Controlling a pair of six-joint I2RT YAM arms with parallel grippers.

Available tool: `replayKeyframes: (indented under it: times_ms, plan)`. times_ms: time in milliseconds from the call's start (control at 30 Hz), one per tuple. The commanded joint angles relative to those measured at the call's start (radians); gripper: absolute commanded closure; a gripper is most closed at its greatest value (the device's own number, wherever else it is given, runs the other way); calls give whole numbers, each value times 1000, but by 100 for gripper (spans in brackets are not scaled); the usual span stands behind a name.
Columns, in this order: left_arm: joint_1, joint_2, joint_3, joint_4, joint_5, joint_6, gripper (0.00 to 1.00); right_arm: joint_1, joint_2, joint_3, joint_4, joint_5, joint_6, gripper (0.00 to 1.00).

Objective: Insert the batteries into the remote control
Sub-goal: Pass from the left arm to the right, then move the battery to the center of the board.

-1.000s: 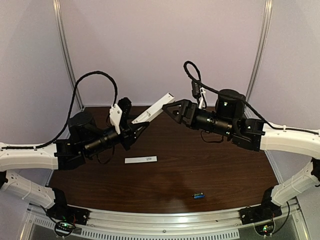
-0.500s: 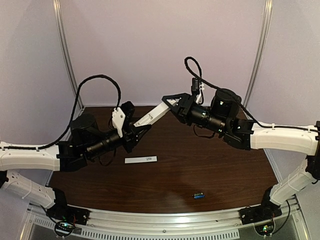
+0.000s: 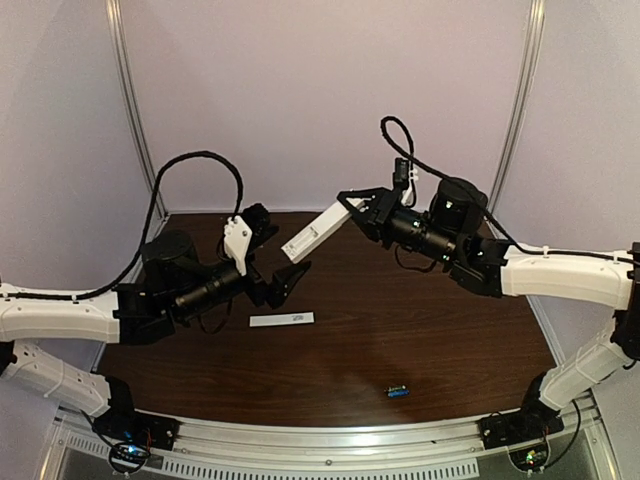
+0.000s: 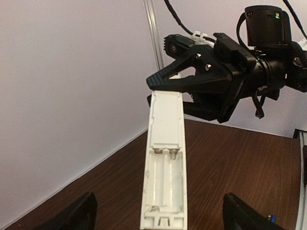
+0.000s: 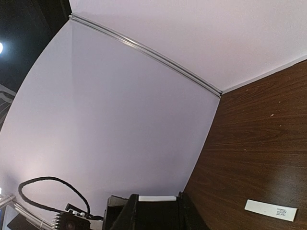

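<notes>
The white remote control hangs tilted in the air above the back of the table, and its two-cell battery recess is empty and uncovered. My right gripper is shut on its upper far end, which shows as a white edge between the black fingers. My left gripper is open around the remote's lower end, with both fingers spread wide and clear of it. Two batteries lie on the table near the front edge, far from both grippers.
A thin flat white cover strip lies on the dark wood table under the left arm and also shows in the right wrist view as the cover strip. Pale walls enclose the back and sides.
The right gripper has moved in and shut on the remote's far end. The left gripper, which was holding the remote, has opened and let go. The remote stays aloft.
</notes>
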Motion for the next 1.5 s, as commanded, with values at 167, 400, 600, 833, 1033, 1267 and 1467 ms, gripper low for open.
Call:
replayKeyframes:
  times_ms: [167, 400, 600, 833, 1033, 1267, 1467]
  plan:
    - [-3, 14, 116, -329, 73, -87, 3, -217, -218, -70, -274, -44, -213, 100]
    - [-33, 171, 168, -415, 273, -128, 2, -410, -377, -131, -493, -31, -344, 100]
    - [-142, 436, 367, -606, 322, 4, 16, -552, -479, -166, -636, -48, -404, 100]
    - [-216, 707, 581, -698, 382, 75, 54, -614, -526, -206, -678, -101, -417, 100]
    - [-249, 843, 725, -739, 371, 81, 67, -649, -541, -212, -701, -120, -432, 100]
    - [-248, 937, 801, -772, 374, 68, 78, -676, -551, -222, -699, -155, -436, 100]
    - [-249, 970, 823, -784, 374, 75, 81, -687, -546, -225, -698, -177, -442, 100]
